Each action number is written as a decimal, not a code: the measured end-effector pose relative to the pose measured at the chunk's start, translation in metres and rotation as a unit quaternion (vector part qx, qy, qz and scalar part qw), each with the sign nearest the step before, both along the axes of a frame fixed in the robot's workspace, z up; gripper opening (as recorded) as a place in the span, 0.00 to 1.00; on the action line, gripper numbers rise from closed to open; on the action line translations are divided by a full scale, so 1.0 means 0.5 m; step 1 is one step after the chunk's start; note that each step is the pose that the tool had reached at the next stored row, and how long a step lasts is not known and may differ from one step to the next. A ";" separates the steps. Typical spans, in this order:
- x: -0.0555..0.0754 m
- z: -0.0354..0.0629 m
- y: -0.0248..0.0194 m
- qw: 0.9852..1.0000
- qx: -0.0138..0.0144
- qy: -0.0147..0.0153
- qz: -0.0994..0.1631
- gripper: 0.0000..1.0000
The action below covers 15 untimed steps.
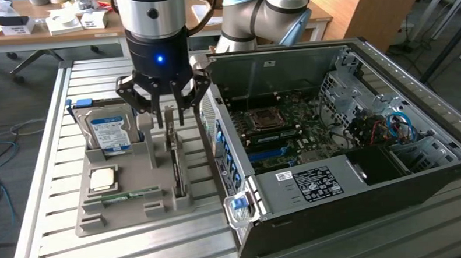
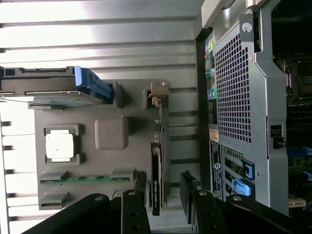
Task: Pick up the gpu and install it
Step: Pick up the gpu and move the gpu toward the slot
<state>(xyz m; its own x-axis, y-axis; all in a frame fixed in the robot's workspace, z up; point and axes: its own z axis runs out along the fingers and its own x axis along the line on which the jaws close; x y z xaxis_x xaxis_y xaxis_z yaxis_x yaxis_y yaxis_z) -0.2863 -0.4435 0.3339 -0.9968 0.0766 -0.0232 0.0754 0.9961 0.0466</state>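
While the pincer hangs partly open and empty above the grey holder, the gpu stands on its long edge in a slot of that holder, not yet lifted. In the exterior view the holder lies on the slatted metal desk at nine o'clock from the open computer case; the card's slot runs along the holder's three o'clock side, the side nearest the case. The hard drive stands at the holder's eleven o'clock; the processor chip lies toward nine o'clock; the green memory stick lies toward six o'clock.

From the wrist, the pincer has one finger either side of the gpu, whose dark upper edge runs between the jaws; the silver bracket caps its far end; whether a finger touches the card I cannot tell, though both seem to stand just clear of it.

By its look the card is light and stiff, thin enough to tip sideways if pinched off centre; its faces are probably smooth and carry small parts that a hard squeeze could damage. A hold across the two flat faces, near the middle of the upper edge and clear of the bracket, looks soundest; the lower contact edge is best left untouched.
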 end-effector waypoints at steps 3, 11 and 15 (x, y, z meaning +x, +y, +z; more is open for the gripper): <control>0.000 -0.007 0.0000 1.000 0.000 0.000 0.000 0.42; 0.000 -0.027 0.0000 1.000 0.000 0.000 0.000 0.42; 0.000 -0.037 0.0000 1.000 0.000 0.000 0.000 0.42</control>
<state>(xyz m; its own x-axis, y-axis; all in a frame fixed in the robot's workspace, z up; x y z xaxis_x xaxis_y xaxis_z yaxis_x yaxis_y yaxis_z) -0.2863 -0.4435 0.3153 -0.9968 0.0766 -0.0232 0.0755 0.9960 0.0468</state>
